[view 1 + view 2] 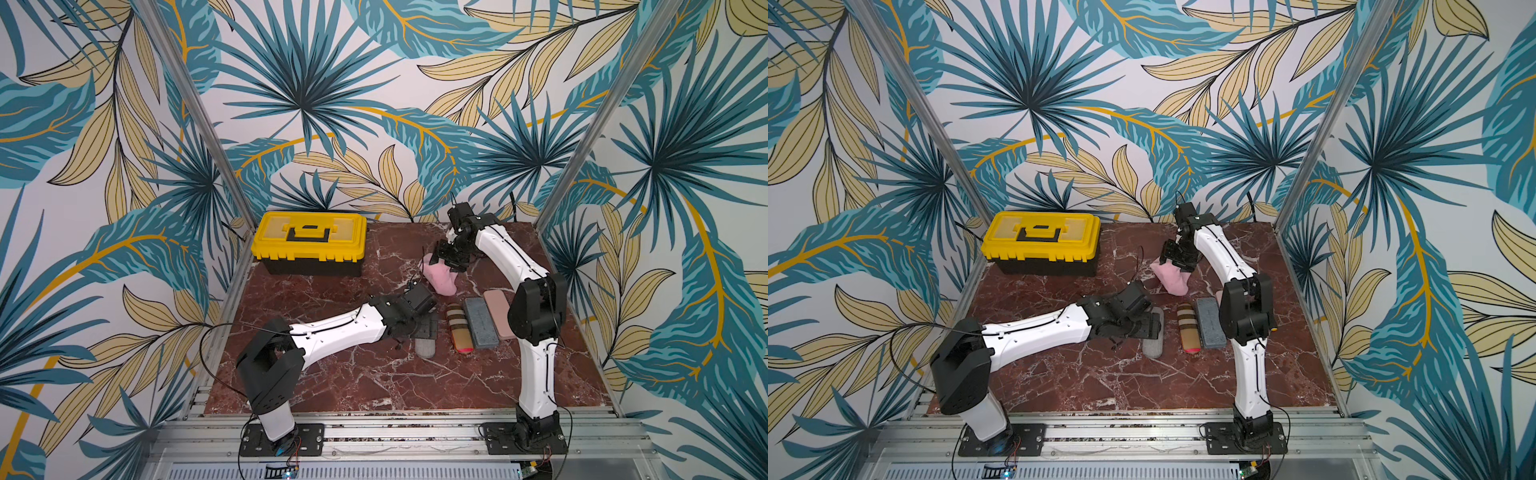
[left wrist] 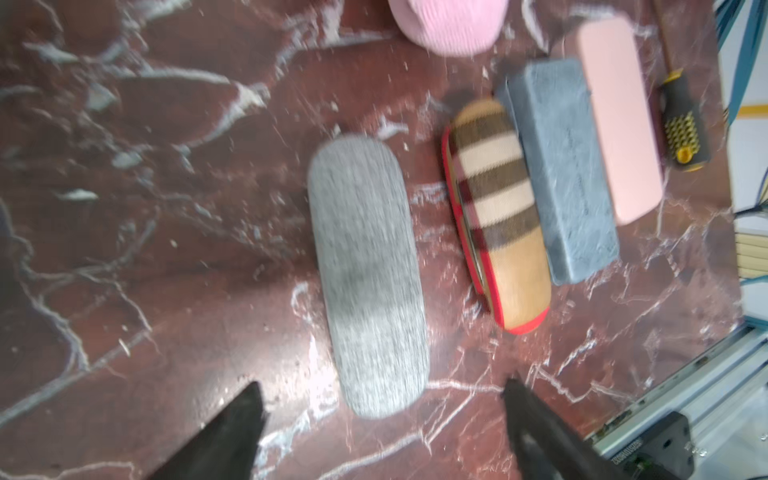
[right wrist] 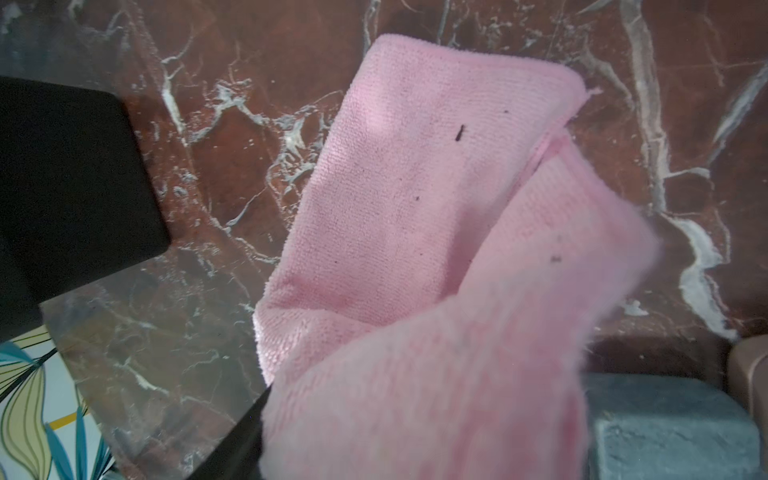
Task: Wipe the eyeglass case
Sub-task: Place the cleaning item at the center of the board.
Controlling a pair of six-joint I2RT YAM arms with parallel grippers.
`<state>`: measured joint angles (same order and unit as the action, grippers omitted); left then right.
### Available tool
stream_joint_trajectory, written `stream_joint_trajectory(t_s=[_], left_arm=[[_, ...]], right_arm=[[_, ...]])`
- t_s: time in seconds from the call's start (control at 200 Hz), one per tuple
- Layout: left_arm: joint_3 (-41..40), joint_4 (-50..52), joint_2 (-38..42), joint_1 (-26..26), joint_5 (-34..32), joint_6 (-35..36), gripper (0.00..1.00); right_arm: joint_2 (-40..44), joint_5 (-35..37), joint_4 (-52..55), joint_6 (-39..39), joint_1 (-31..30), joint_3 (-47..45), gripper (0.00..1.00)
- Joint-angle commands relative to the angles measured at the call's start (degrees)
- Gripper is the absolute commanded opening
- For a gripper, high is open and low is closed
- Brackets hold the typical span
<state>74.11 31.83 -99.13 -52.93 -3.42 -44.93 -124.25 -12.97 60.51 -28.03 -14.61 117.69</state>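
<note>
Mid-table, left of the striped case (image 2: 494,208), lies the grey fabric eyeglass case (image 2: 368,270): light, stiff-shelled and grippy, I judge; best pinched across its width. Left gripper (image 2: 382,399) stands wide at one end, holding nothing. Right gripper (image 1: 442,257), farther back, touches the pink cloth (image 3: 395,187); I cannot tell its grip. Far-left yellow toolbox (image 1: 309,243) is shut, contents hidden.

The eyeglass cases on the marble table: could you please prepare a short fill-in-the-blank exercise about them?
The grey fabric oval case lies apart from the other ___ cases. The blue-grey rectangular case lies between the tan striped case and a smooth rectangular case coloured ___. Beside that smooth case lies a slim screwdriver with a black and ___ handle.
Missing words: three; pink; yellow.
</note>
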Motion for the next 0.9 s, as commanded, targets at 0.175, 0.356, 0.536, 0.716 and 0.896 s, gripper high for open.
stream_joint_trajectory(t_s=[0.175, 0.356, 0.536, 0.716, 0.896], left_arm=[[10.5, -12.0, -5.5, 6.4, 7.7, 15.5, 0.39], [6.9, -27.6, -9.6, 10.1, 17.1, 17.8, 0.34], [11.5, -30.1, -18.1, 13.9, 25.8, 18.0, 0.34], [11.8, -30.6, -24.7, 18.0, 25.5, 14.2, 0.29], [13.7, -25.5, -29.4, 21.3, 22.7, 9.0, 0.28]], right_arm=[[-2.3, -7.2, -0.2, -3.1, 0.0, -1.9, 0.68], [-4.1, -11.0, -2.5, -5.0, 0.0, -1.9, 0.68], [-6.1, -15.7, -4.5, -7.0, 0.0, -3.0, 0.68], [-7.6, -14.2, -3.6, -6.3, 0.2, -3.0, 0.68], [-7.8, -17.2, -2.5, -6.1, 0.2, -1.5, 0.68]])
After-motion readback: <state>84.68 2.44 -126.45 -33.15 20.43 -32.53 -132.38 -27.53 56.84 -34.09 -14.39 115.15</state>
